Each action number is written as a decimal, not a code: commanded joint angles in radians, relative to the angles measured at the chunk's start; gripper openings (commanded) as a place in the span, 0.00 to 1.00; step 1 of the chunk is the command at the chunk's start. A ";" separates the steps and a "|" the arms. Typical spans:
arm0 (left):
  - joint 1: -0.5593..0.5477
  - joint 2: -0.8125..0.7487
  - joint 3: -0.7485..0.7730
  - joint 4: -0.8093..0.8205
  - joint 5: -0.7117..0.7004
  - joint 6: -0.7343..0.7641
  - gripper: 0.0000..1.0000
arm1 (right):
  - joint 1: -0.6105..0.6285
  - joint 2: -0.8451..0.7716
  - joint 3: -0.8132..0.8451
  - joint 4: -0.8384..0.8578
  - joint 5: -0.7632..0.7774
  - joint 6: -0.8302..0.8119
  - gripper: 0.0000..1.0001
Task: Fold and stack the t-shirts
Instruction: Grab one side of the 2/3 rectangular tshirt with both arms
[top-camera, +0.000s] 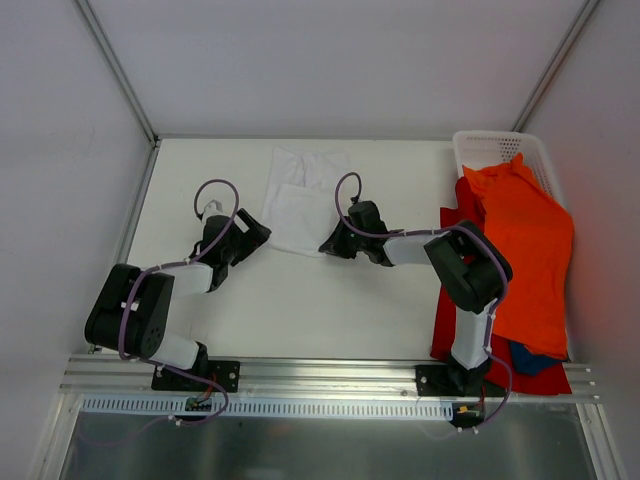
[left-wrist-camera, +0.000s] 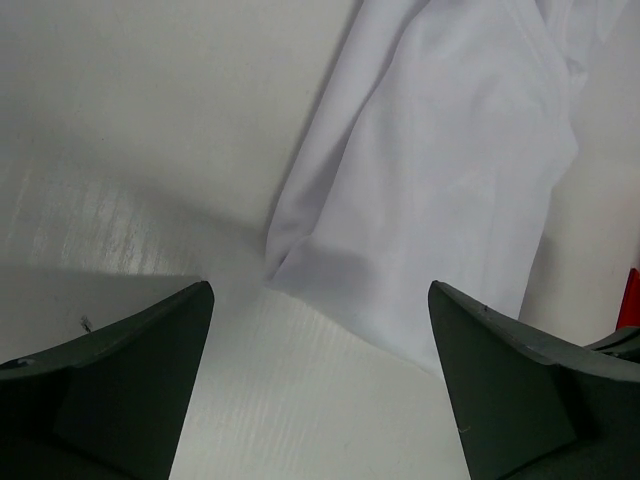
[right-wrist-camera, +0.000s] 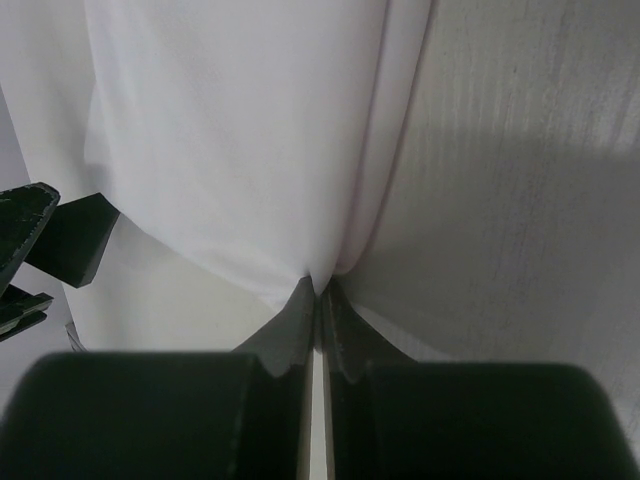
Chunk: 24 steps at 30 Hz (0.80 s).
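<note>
Mid-fold: right claw (right-wrist-camera: 320, 290) clenched on near-right corner of white shirt (top-camera: 300, 205); left claw (left-wrist-camera: 318, 292) released, poised at near-left corner. Should pinch it too, lift both evenly.

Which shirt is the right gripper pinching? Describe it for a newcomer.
On the table, look at the far middle. The white t-shirt lies there, its near edge pinched in the right gripper. The orange shirt and red shirt heaped at the right edge are bright; this one is plain white.

white table (top-camera: 300, 310), plain white walls (top-camera: 330, 60)
</note>
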 joint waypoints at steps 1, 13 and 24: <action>0.009 -0.015 -0.017 -0.048 -0.047 0.021 0.91 | 0.010 0.020 -0.009 -0.064 0.017 -0.014 0.00; 0.007 0.160 0.015 0.054 0.011 -0.034 0.74 | 0.006 0.015 -0.023 -0.067 0.021 -0.027 0.00; 0.007 0.190 0.038 0.068 0.069 -0.036 0.07 | 0.003 0.026 -0.020 -0.067 0.020 -0.030 0.00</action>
